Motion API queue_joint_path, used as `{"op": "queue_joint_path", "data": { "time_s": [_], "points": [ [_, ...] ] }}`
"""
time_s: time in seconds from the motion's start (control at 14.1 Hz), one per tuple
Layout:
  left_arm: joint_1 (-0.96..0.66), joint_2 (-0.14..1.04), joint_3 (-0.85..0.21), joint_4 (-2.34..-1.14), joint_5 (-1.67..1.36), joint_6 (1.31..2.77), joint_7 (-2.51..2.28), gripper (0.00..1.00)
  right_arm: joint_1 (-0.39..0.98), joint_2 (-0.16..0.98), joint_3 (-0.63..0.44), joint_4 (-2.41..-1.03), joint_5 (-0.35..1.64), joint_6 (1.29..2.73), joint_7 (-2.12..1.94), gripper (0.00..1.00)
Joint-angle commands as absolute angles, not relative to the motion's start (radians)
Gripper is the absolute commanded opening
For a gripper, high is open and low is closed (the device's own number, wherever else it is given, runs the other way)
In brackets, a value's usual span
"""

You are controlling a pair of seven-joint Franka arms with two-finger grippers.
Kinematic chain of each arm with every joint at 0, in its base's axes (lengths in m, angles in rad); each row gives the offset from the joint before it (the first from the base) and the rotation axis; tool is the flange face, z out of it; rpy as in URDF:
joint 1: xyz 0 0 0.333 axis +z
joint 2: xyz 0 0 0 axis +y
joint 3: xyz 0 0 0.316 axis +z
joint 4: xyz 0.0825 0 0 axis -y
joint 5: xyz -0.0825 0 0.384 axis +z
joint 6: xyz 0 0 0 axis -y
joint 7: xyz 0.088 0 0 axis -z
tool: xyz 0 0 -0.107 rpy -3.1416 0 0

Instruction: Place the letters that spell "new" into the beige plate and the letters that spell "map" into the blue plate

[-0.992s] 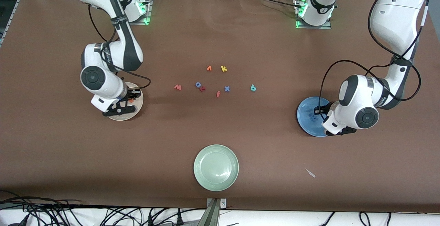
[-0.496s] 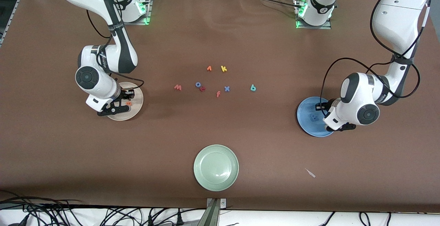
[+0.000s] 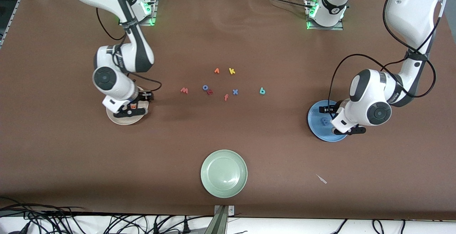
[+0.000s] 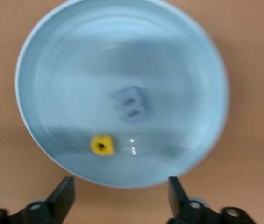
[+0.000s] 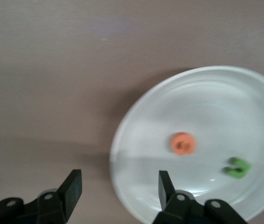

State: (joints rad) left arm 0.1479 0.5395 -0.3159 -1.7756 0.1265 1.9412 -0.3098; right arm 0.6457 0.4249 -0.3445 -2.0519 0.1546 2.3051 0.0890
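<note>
The beige plate (image 3: 120,120) holds an orange e (image 5: 184,143) and a green n (image 5: 237,168). My right gripper (image 5: 118,189) hangs open and empty over that plate's rim. The blue plate (image 3: 315,120) holds a periwinkle m (image 4: 132,105) and a yellow a (image 4: 102,144). My left gripper (image 4: 120,200) is open and empty just above that plate's edge. The red-pink w (image 3: 184,90) and the teal p (image 3: 262,91) lie on the table among the loose letters between the two plates.
Other loose letters lie mid-table: an orange v (image 3: 216,71), a yellow k (image 3: 232,71), a blue o (image 3: 205,87), a dark red letter (image 3: 210,92), an orange f (image 3: 226,97), a blue x (image 3: 235,92). A pale green plate (image 3: 223,173) sits nearest the front camera.
Both grippers went from shut to open. The orange e now lies in the beige plate and the yellow a in the blue plate. The right hand shifted toward the table's middle.
</note>
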Motion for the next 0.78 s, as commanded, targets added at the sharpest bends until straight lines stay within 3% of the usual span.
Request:
{"op": "queue_joint_path", "data": {
  "time_s": [0.0, 0.43, 0.71],
  "points": [
    [0.149, 0.474, -0.429, -1.801, 0.144, 1.904, -0.496, 1.0, 0.646, 0.41, -0.269, -2.054, 0.167, 2.312, 0.231, 0.75],
    [0.132, 0.508, -0.61, -1.812, 0.118, 1.933, -0.908, 1.0, 0.682, 0.426, -0.166, -2.059, 0.166, 2.388, 0.472, 0.75],
    [0.052, 0.538, -0.611, -1.897, 0.118, 2.142, -1.057, 1.0, 0.741, 0.477, -0.166, -2.065, 0.166, 2.468, 0.555, 0.75]
  ]
}}
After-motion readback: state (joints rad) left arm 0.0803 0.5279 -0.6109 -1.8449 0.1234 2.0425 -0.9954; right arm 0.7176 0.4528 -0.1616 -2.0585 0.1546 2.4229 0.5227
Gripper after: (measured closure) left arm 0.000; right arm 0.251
